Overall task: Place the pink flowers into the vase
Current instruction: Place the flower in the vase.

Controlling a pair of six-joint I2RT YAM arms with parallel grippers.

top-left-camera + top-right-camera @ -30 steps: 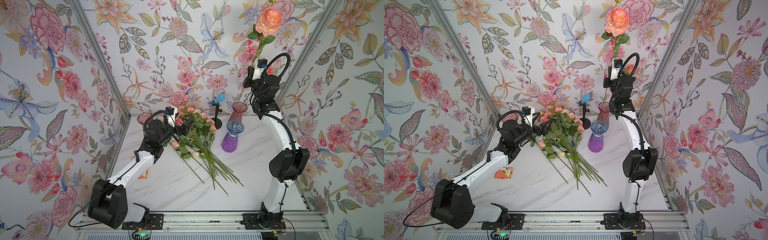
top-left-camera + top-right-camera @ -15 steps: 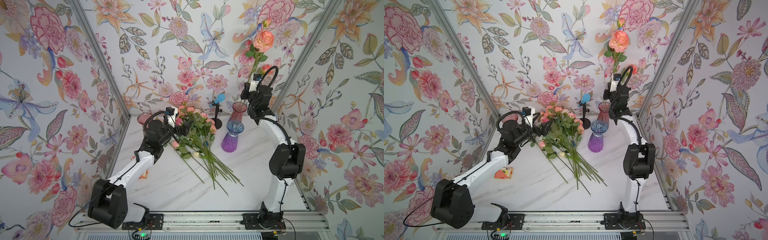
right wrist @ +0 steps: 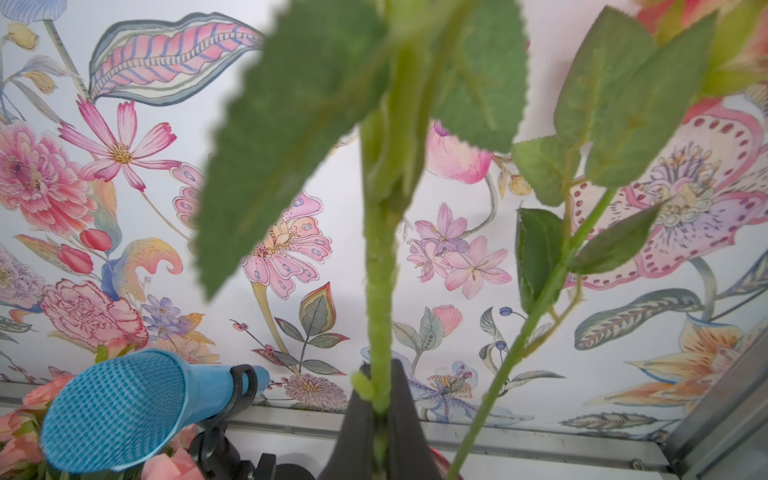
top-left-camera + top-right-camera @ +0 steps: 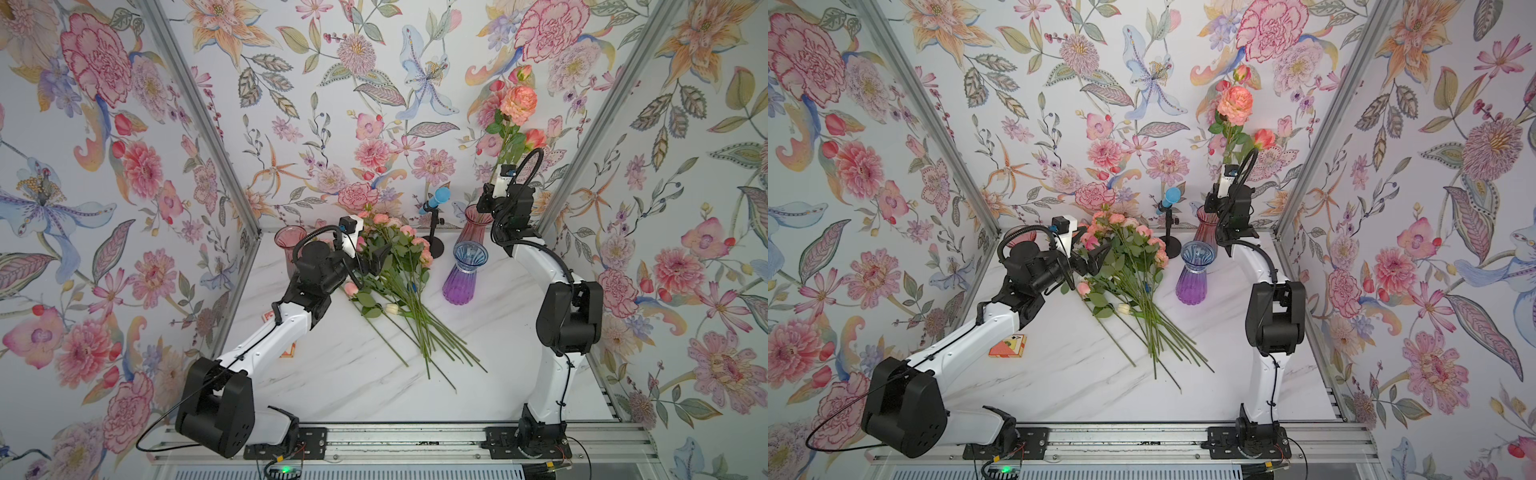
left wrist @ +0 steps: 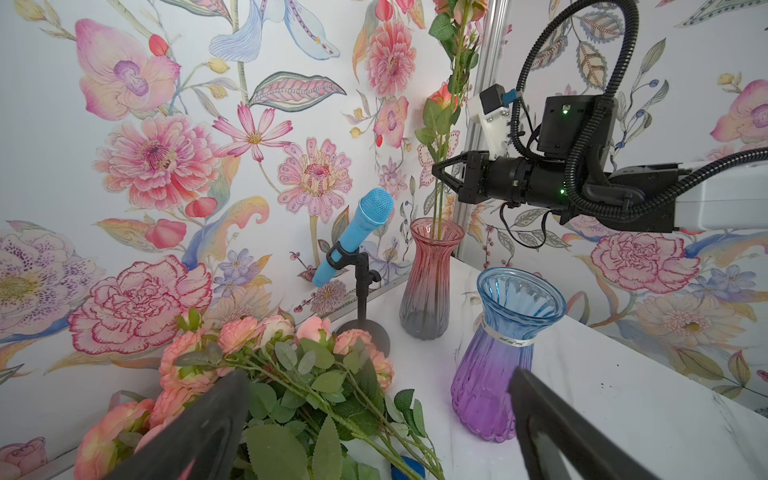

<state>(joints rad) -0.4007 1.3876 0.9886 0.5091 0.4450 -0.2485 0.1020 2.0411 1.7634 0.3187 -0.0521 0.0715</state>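
Left wrist view: right gripper (image 5: 435, 168) clamps pink flower stem (image 5: 436, 203) above vase (image 5: 430, 286); left gripper (image 5: 376, 380) gapes.

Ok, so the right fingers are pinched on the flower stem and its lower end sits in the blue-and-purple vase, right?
Not quite. The right fingers are pinched on the flower stem, but its lower end sits in the red vase, not the blue-and-purple vase; the left wrist view shows it.
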